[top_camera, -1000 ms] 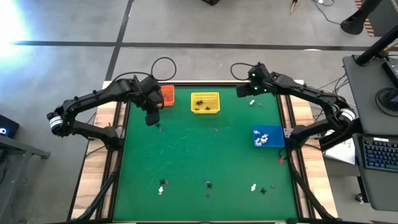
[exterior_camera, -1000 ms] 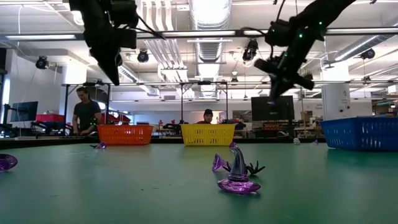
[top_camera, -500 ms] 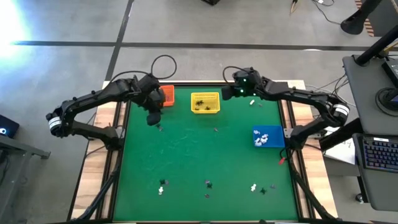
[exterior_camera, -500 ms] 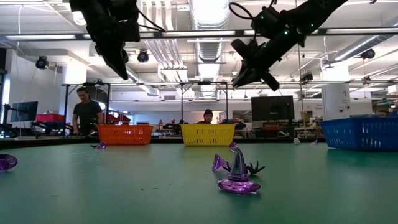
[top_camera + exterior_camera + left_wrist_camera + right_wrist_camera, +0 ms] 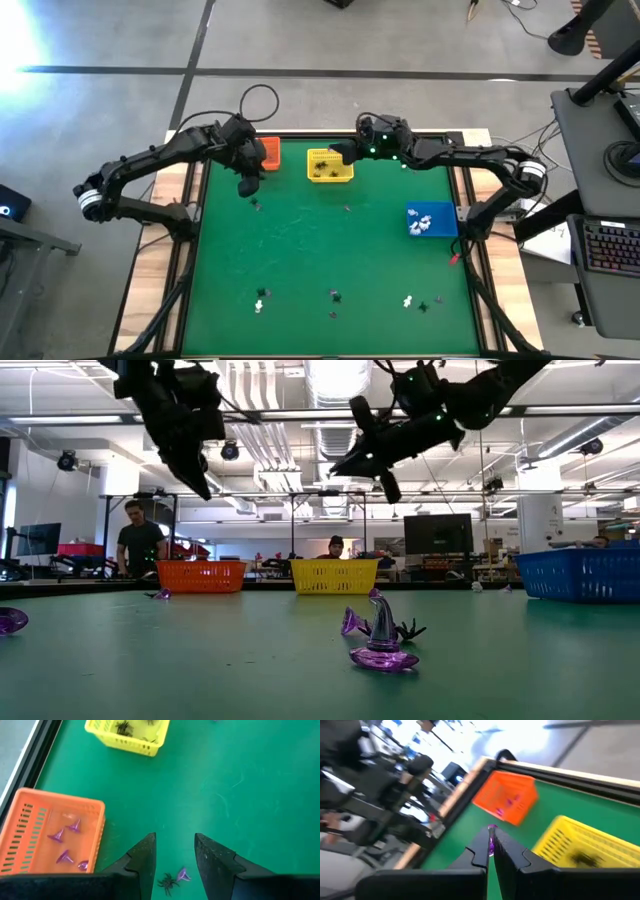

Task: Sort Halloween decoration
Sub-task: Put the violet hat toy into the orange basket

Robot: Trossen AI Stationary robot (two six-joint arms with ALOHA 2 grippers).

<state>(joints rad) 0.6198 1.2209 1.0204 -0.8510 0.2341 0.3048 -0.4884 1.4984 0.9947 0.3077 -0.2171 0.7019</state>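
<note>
My right gripper has its jaws pinched shut on a tiny purple trinket, which pokes out just past the tips; ahead of those jaws sit the yellow basket and, farther off, the orange basket where other purple pieces already lie. I judge these trinkets feather-light, stiff plastic and slick, so a pinch on the thin stem or brim could let one twist or pop free; a hold low on the body looks safest. My left gripper hangs with its jaws parted and nothing between them, and directly beyond the tips on the green bench lie a black spider and a small purple piece, touching or nearly so. That closeness is my worry: closing on one may drag the other along. The orange basket's wall stands just to one side of these jaws, near enough to mind on the descent. More trinkets lie scattered well apart at the bench's near edge, and the blue basket holds white ones.
</note>
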